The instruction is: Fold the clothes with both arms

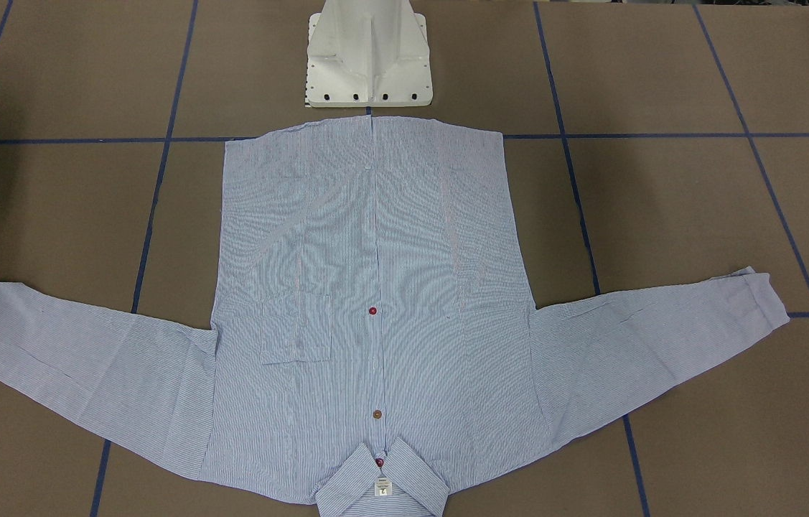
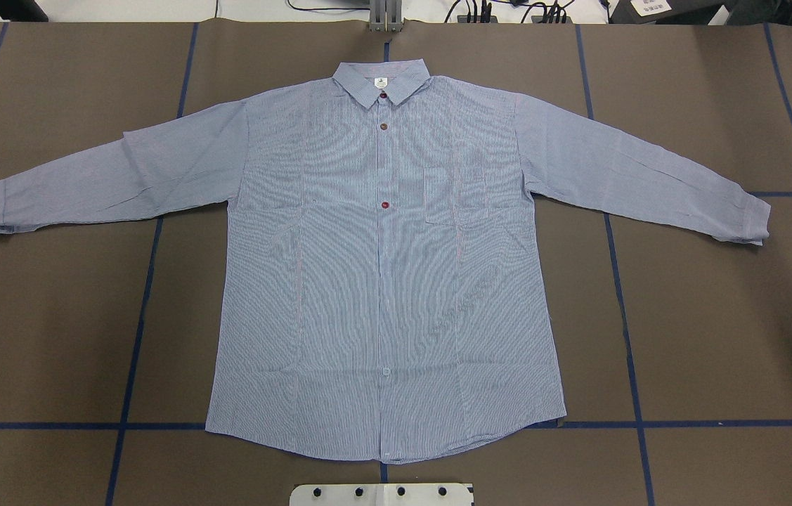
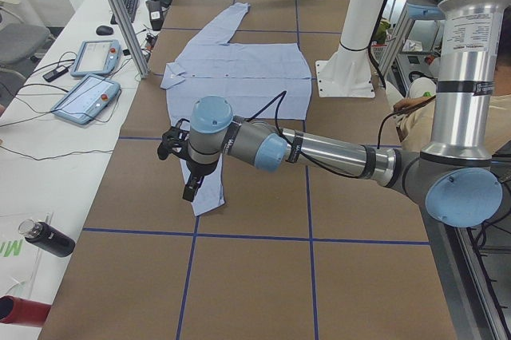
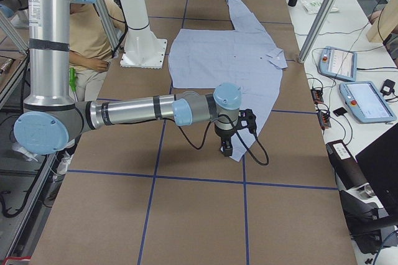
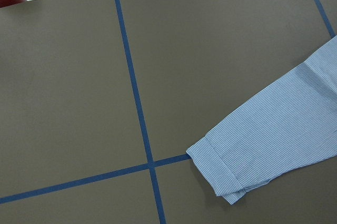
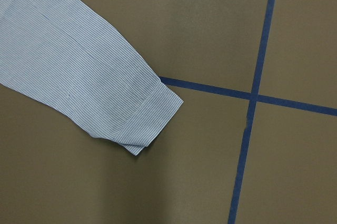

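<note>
**Both grippers over the cuffs, shirt flat and unfolded**

The left gripper [image 3: 190, 190] is seen only from the side, poised over the sleeve end on the robot's left. Its jaws are parted. So are those of the right gripper [image 4: 226, 148], poised over the opposite sleeve end. No fingers are shown in either wrist view. The left cuff [image 5: 216, 169] and right cuff [image 6: 152, 113] are framed there, each lying flat on the table [image 2: 719, 337].

The shirt [image 2: 381, 281] is spread front up, its 2 sleeves stretched outward and its collar [image 2: 381, 81] away from the robot. No fold appears to have been made.

If only 1 layer of a cuff is pinched, the sleeve could be dragged askew. Unequal pulls by the 2 arms could slew and wrinkle the body.
</note>
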### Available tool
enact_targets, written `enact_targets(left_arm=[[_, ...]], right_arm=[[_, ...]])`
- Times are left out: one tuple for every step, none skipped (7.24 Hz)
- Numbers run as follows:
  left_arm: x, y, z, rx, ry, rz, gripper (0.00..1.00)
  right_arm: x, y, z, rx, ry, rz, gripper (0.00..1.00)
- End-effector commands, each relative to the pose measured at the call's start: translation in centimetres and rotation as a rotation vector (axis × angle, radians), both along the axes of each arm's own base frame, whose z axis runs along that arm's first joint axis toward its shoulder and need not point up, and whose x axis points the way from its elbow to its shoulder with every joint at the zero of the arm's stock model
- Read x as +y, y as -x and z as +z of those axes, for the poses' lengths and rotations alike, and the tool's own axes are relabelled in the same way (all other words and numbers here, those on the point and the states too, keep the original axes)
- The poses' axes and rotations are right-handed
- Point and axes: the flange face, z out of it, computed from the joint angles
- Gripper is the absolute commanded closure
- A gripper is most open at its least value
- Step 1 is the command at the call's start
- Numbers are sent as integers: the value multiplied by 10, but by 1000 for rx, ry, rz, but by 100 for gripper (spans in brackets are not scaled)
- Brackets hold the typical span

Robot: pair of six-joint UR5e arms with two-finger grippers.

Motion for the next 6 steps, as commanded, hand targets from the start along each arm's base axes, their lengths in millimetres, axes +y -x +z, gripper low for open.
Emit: enact_targets(left_arm=[[32, -3, -8, 2, -16, 5, 0], [39, -2, 0, 3, 1, 5, 0], [44, -2, 5, 4, 14, 2, 0], [44, -2, 4, 5, 12, 1, 0], [40, -4, 0, 1, -41, 5, 0], [40, -6, -6, 4, -114, 5, 0]], right_arm=[[3, 1, 7, 2, 13, -3, 0], [2, 1, 10, 6, 19, -4, 0], [0, 3, 13, 6, 22, -7, 0], [0, 7, 13, 4, 18, -18, 0], [0, 11, 10, -14, 23, -21, 0], [-4, 19, 17, -35, 84, 2, 0]])
